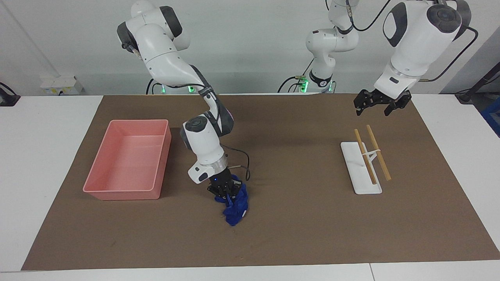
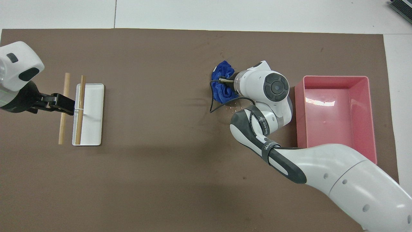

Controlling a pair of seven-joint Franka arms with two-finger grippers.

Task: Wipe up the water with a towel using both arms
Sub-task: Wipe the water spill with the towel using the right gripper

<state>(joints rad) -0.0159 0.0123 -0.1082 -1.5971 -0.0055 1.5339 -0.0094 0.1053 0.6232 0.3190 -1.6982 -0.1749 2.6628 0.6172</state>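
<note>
R gripper (image 1: 225, 192) clamps bunched towel (image 1: 235, 207) beside pink tub (image 1: 129, 160); soft, light, floppy, so grip mid-bunch; L gripper (image 1: 377, 105) waits w/ jaws wide.

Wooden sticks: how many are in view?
2. One wooden stick lies over the white tray's edge and the other beside the tray, toward the left arm's end of the table; none looks hidden.

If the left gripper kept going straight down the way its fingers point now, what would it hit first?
Probably one of the wooden sticks. The open left gripper hangs high above the two wooden sticks and the white tray. Its height makes the landing spot uncertain; it could land on the tray instead.
</note>
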